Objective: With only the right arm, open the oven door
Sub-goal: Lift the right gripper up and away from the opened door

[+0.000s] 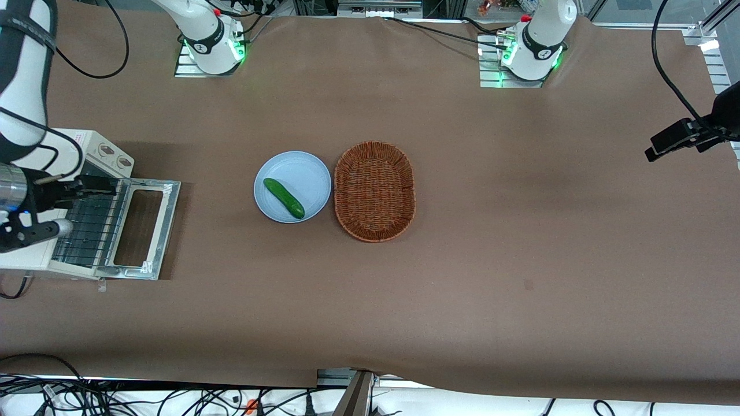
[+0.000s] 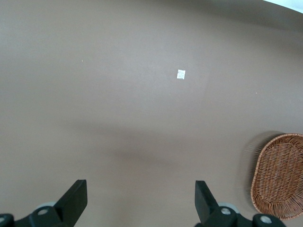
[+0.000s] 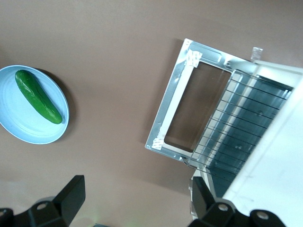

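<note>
The cream-white toaster oven (image 1: 26, 260) stands toward the working arm's end of the table. Its oven door (image 1: 165, 222) is swung fully down and lies flat on the brown table, bare metal inner frame up, with the wire rack (image 1: 87, 222) exposed in the cavity. In the right wrist view the oven door (image 3: 171, 106) shows the same way, tape at two corners. The right arm (image 1: 20, 75) reaches over the oven. My gripper (image 1: 63, 208) hangs above the oven mouth, apart from the door. In the wrist view the gripper (image 3: 136, 189) is open, with only bare table between its fingers.
A light blue plate (image 1: 306, 170) (image 3: 14, 125) carrying a green cucumber (image 1: 284, 197) (image 3: 39, 96) sits mid-table, in front of the opened door. A brown wicker basket (image 1: 374, 190) (image 2: 279, 175) lies beside the plate, toward the parked arm's end. The oven's two-knob strip (image 1: 110, 156) faces sideways, toward the plate.
</note>
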